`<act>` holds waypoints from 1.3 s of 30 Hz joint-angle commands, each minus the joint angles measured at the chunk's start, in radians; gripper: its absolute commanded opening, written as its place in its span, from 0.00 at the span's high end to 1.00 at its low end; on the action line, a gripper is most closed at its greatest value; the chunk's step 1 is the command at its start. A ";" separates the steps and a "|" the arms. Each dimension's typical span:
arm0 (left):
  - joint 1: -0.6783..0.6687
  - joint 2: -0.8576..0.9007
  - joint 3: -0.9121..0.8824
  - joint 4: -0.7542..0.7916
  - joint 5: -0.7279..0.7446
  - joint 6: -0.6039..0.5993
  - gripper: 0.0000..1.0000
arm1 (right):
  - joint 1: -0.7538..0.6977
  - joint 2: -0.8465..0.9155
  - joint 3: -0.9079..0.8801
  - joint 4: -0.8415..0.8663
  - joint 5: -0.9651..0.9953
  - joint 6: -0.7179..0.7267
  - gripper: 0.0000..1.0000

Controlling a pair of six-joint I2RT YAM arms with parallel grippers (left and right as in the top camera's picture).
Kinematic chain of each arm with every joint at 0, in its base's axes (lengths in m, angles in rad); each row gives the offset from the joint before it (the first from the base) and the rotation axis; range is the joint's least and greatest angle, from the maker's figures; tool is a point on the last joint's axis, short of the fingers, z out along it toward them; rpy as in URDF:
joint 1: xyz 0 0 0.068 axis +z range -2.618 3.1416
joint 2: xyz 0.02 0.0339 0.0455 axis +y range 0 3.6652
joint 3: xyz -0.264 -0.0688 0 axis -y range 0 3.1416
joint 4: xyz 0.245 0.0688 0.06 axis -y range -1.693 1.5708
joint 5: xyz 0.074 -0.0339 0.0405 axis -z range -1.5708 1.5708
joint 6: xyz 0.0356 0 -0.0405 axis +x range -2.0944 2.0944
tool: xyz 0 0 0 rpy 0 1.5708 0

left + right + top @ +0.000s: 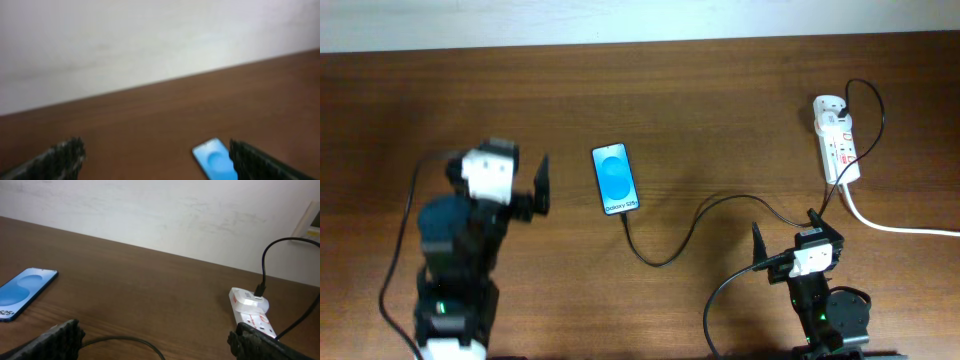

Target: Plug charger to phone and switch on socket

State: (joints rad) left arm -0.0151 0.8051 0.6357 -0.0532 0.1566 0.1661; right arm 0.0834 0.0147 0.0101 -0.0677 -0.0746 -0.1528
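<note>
Charger cable (658,263) is looping across the wooden table (720,100) from the white power strip (836,140) near the far right edge to the bottom end of the Galaxy S25 phone (615,178), which is lying flat near the middle with its screen glowing blue. The tip appears to be meeting the phone's port, though the overhead view is too small to show whether it is seated. The left gripper (542,187) is hanging just left of the phone, fingers spread wide and holding nothing, still moving fast and too high above the table to steady the handset. The right gripper (157,330), equally wide open and empty, is pointing toward the strip, a stance that fits a reach for its red switches. Bare tabletop is lying between that gripper and the strip, but the cable's slack and the thick white mains lead (905,230) are crossing nearby, leaving a risk of snagging.
</note>
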 commanded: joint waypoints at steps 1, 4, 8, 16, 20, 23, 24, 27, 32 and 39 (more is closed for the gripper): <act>0.041 -0.173 -0.202 0.100 0.021 0.031 0.01 | 0.009 -0.011 -0.005 -0.007 0.005 0.014 0.02; 0.069 -0.291 -0.321 0.158 0.019 0.045 0.01 | 0.009 -0.011 -0.005 -0.006 0.005 0.014 0.02; 0.083 -0.440 -0.444 0.185 0.013 0.084 0.01 | 0.009 -0.011 -0.005 -0.006 0.005 0.014 0.02; 0.083 -0.624 -0.608 0.182 0.003 0.098 0.01 | 0.009 -0.011 -0.005 -0.006 0.005 0.014 0.02; 0.080 -0.705 -0.627 0.054 -0.005 0.098 0.01 | 0.009 -0.011 -0.005 -0.006 0.005 0.014 0.02; 0.080 -0.755 -0.627 -0.016 -0.013 0.097 0.01 | 0.009 -0.011 -0.005 -0.006 0.005 0.014 0.02; 0.080 -0.771 -0.627 -0.016 -0.012 0.097 0.01 | 0.009 -0.011 -0.005 -0.006 0.005 0.014 0.02; 0.072 -0.800 -0.627 -0.016 -0.013 0.097 0.01 | 0.009 -0.011 -0.005 -0.006 0.005 0.014 0.02; 0.037 -0.800 -0.627 -0.016 -0.012 0.097 0.01 | 0.009 -0.011 -0.005 -0.006 0.005 0.014 0.02; 0.037 -0.800 -0.627 -0.016 -0.012 0.097 0.01 | 0.009 -0.011 -0.005 -0.006 0.005 0.014 0.02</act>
State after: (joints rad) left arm 0.0261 0.0147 0.0113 -0.0628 0.1513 0.2474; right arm 0.0834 0.0139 0.0101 -0.0677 -0.0750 -0.1528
